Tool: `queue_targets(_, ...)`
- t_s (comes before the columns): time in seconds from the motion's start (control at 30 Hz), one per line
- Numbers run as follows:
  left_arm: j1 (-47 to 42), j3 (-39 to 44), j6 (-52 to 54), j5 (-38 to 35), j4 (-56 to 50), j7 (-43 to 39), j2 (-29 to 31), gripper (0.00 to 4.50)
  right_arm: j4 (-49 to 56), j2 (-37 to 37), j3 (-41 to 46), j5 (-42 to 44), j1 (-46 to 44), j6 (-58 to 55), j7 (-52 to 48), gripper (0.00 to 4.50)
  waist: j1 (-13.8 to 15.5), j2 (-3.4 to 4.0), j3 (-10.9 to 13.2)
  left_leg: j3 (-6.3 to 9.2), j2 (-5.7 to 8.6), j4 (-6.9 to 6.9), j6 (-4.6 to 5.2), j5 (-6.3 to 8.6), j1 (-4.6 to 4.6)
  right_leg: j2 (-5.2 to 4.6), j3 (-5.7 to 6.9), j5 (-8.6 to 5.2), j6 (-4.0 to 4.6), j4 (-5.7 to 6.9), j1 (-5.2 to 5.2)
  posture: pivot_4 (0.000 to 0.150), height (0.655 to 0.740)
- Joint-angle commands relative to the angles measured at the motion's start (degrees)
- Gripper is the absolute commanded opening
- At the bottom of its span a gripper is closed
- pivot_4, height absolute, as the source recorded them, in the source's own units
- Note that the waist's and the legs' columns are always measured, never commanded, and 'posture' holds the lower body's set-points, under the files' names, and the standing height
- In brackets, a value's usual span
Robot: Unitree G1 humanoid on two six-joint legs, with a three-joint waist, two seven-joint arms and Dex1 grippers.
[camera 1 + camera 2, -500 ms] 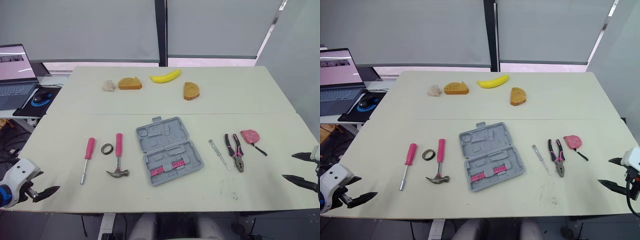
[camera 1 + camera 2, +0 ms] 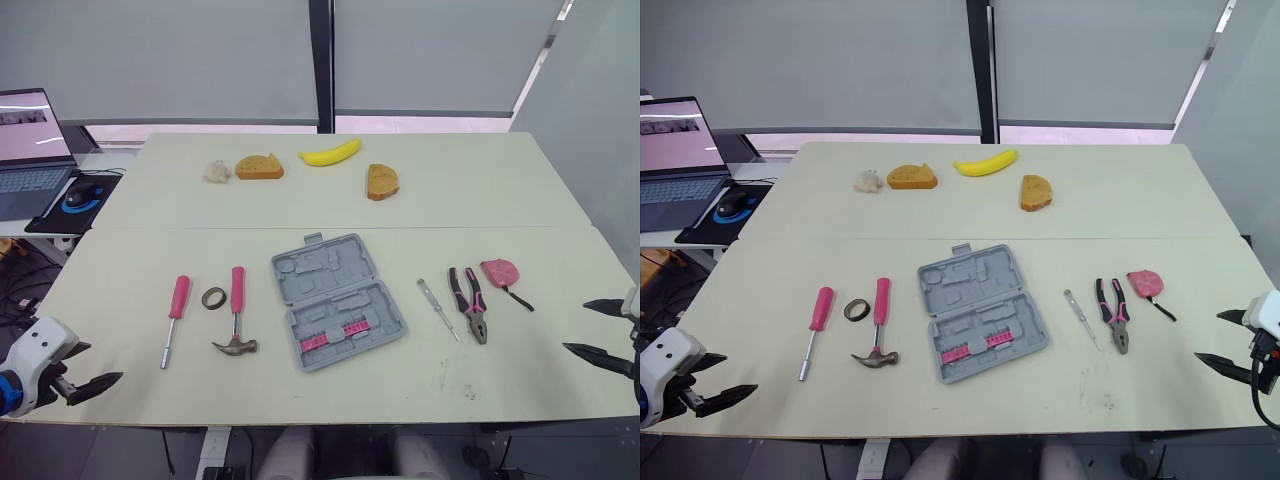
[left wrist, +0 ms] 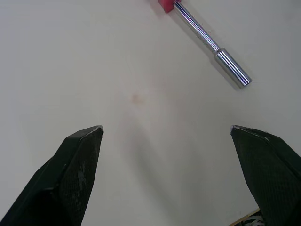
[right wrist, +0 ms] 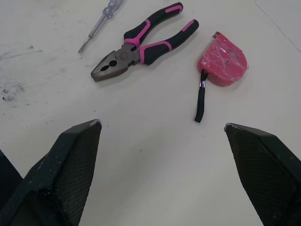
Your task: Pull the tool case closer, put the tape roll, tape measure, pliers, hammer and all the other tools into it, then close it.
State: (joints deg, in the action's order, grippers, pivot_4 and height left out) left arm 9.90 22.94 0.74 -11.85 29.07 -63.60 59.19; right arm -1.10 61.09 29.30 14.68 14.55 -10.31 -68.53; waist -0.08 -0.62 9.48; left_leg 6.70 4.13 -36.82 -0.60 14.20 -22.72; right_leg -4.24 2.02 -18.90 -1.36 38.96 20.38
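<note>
Two hands are spread wide and holding nothing. Our left hand (image 3: 165, 128) hangs over the bare surface (image 2: 450, 200) at its near left corner, and the steel tip of the pink-handled screwdriver (image 2: 176, 315) lies just ahead of it. Our right hand (image 4: 162, 123) hovers at the near right edge and faces the pliers (image 4: 141, 47) and the tape measure (image 4: 225, 61), whose black strap trails toward us.

Further out from the left hand, the tape roll (image 2: 214, 297) lies between the screwdriver and the hammer (image 2: 237, 315). Beyond the pliers a slim screwdriver (image 2: 439, 309) lies nearer the middle. The tool case (image 2: 338, 302) sits between the two groups, lying open and flat, with pink bits in its near half. It touches none of the tools and is well apart from both hands. A banana (image 2: 331, 153) lies at the far side, no part of our job.

Compared with half a second ago, very little differs. Both hands have drifted a touch, and the case and every tool lie exactly where they were. We judge that the task has not properly begun. The case has not been pulled in and none of the tools is inside it. Pulling the case closer is still to be done, and either hand must travel inward across open surface to reach its near edge.
</note>
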Motion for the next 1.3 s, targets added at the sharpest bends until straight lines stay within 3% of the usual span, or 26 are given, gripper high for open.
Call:
queue_targets(0.03,-0.48,2.10,-1.11,-1.78,0.50,-1.16,0.84,4.50,-0.67,0.26,0.12,-0.11,-1.25,1.10,0.67,4.45,0.00,0.00,0.00,0.00,0.00,0.00,0.00,0.00,0.00,0.00,0.00,0.00,0.00,0.00,0.00,0.150,0.7400)
queue_targets(0.53,1.93,2.93,-2.02,-3.42,1.20,0.74,-0.74,4.50,-0.44,-0.21,-1.87,-0.35,-2.44,0.74,2.78,4.45,-0.03,0.01,0.00,-0.01,0.00,-0.02,0.00,0.00,0.01,0.00,-0.02,0.01,-0.01,0.03,0.00,0.150,0.7400)
queue_targets(0.7,4.61,3.63,4.22,-6.87,-10.08,1.59,-3.35,4.50,6.12,-1.91,-0.66,3.01,-2.68,-4.67,4.83,4.45,-0.01,0.01,0.00,0.00,0.00,-0.01,0.00,0.00,-0.01,0.00,-0.03,0.01,-0.01,0.02,0.00,0.150,0.7400)
queue_targets(0.9,3.13,0.00,16.23,-10.13,-28.86,6.01,-7.08,4.50,19.56,-3.12,-6.31,8.31,-11.00,-14.80,8.82,4.45,-0.08,0.04,0.01,-0.01,-0.04,-0.12,0.00,-0.01,0.01,0.03,-0.05,0.06,-0.07,0.05,-0.02,0.150,0.7400)
queue_targets(1.0,-2.00,-5.68,20.01,-9.70,-35.17,8.54,-9.75,3.89,23.07,-4.64,-14.28,7.80,-18.69,-17.69,11.14,3.84,0.01,0.05,0.02,-0.04,-0.04,-0.15,-0.01,-0.02,0.03,0.03,-0.08,0.10,-0.12,0.04,-0.05,0.150,0.7400)
queue_targets(1.07,-4.77,-9.99,20.63,-7.88,-36.32,8.64,-10.60,3.26,23.21,-6.35,-20.42,6.10,-24.03,-19.37,12.51,3.14,-0.02,0.00,-0.01,-0.04,-0.03,-0.15,-0.02,-0.03,0.04,0.06,-0.08,0.12,-0.14,0.03,-0.06,0.150,0.7400)
queue_targets(1.3,-16.13,-22.17,16.61,1.15,-27.14,9.84,-13.51,0.85,11.61,-15.29,-41.93,-5.92,-41.58,-18.60,13.79,1.27,-0.31,-0.02,-0.01,-0.06,0.05,-0.10,-0.06,-0.05,-0.10,0.09,-0.13,0.20,-0.17,0.04,0.11,0.150,0.7400)
